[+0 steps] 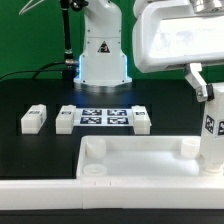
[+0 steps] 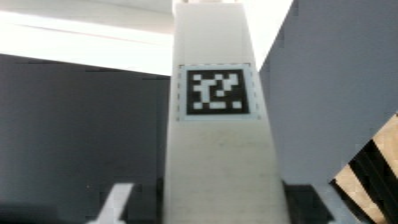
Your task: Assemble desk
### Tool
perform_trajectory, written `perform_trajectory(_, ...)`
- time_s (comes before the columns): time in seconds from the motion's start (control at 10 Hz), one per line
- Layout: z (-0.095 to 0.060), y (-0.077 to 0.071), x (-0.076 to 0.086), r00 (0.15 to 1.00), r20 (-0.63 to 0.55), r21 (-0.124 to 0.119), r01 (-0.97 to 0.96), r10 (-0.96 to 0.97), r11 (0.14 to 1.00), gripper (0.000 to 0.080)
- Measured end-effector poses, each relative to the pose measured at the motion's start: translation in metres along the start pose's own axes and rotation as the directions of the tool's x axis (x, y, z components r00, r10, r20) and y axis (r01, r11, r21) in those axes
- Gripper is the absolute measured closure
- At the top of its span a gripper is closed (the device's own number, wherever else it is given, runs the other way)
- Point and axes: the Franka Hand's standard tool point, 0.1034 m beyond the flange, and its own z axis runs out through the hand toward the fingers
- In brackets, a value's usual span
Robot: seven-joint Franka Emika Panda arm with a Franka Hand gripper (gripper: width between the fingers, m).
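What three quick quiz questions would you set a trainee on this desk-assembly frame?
1. How many loose legs lie on the table beside the marker board?
2. True or false: the held leg lies flat between the jaws.
3. Over which end of the tabletop does the held leg stand? A) the exterior view's left; B) the exterior view's right; C) the middle.
Key: 1) three; 2) false, it is upright; 3) B.

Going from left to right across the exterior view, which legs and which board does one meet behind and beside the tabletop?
first loose leg → second loose leg → marker board → third loose leg → upright leg
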Motion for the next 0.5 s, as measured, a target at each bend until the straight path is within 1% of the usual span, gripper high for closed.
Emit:
perform_trajectory(0.2, 0.0055, 0.0013, -0.0028, 1.0, -0.007, -0.002, -0.002, 0.002, 1.0, 0.0509)
perform_trajectory(0.5, 0.0091, -0.0017, 0.0035, 0.997, -0.074, -0.008, 0.002, -0.003, 1.0, 0.0509)
